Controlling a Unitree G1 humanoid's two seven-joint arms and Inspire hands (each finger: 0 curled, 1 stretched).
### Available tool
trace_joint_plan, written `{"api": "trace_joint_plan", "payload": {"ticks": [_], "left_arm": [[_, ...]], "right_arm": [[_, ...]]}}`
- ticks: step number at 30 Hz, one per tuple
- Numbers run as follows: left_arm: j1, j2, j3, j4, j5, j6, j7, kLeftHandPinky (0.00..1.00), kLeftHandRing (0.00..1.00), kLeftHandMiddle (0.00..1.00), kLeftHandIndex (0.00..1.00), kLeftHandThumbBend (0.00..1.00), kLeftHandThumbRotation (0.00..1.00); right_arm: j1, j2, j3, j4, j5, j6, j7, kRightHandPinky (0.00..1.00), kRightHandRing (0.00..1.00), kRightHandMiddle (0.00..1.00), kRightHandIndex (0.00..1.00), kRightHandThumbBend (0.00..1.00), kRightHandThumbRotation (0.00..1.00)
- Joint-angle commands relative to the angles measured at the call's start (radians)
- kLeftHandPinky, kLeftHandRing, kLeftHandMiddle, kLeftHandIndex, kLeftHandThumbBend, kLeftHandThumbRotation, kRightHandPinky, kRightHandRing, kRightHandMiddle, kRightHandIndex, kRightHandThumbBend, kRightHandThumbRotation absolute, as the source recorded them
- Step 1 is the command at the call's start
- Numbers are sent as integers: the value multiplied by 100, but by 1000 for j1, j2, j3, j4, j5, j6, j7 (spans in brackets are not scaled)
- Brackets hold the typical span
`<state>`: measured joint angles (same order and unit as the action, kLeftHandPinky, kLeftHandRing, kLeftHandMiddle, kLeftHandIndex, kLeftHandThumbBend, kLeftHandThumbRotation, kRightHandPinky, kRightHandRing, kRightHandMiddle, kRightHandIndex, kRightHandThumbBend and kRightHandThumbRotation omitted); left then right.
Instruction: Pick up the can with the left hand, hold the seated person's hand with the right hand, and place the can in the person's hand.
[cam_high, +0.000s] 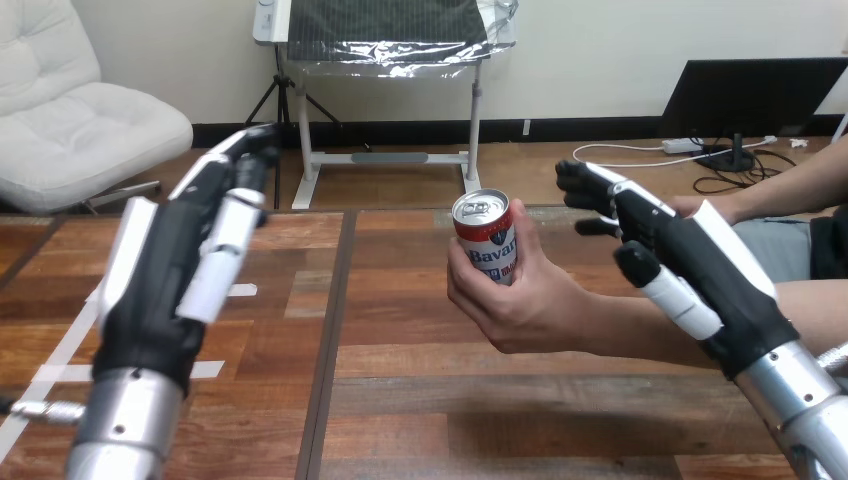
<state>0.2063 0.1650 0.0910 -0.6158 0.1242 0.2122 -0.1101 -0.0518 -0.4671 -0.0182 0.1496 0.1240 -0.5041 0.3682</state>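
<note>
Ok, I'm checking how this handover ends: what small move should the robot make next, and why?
Probably draw the right hand back, clear of the person's forearm. The can already sits upright in the person's hand, and both robot hands are open, the left hand well apart from the can, so nothing seems left to hold.

Bright, even light throws a soft shadow on the table (400, 400).

Person's hand (525, 300) (holding can (486, 237)) blocks table (400, 410) centre.
</note>
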Motion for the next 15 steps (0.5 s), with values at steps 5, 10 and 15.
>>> {"api": "trace_joint_plan", "payload": {"ticks": [5, 10, 15], "left_arm": [[25, -1, 14, -115, -15, -23, 1, 86, 82, 82, 84, 30, 100], [46, -17, 12, -150, -31, -23, 5, 85, 82, 82, 83, 36, 99], [65, -32, 7, -170, -43, -35, 13, 80, 82, 82, 81, 33, 98]], "right_arm": [[32, 19, -46, -122, 58, -34, 12, 84, 89, 90, 89, 93, 100], [68, 27, -51, -168, 76, -29, 16, 84, 89, 90, 89, 93, 100], [103, 46, -50, -214, 123, -32, 28, 84, 88, 89, 89, 91, 100]]}}
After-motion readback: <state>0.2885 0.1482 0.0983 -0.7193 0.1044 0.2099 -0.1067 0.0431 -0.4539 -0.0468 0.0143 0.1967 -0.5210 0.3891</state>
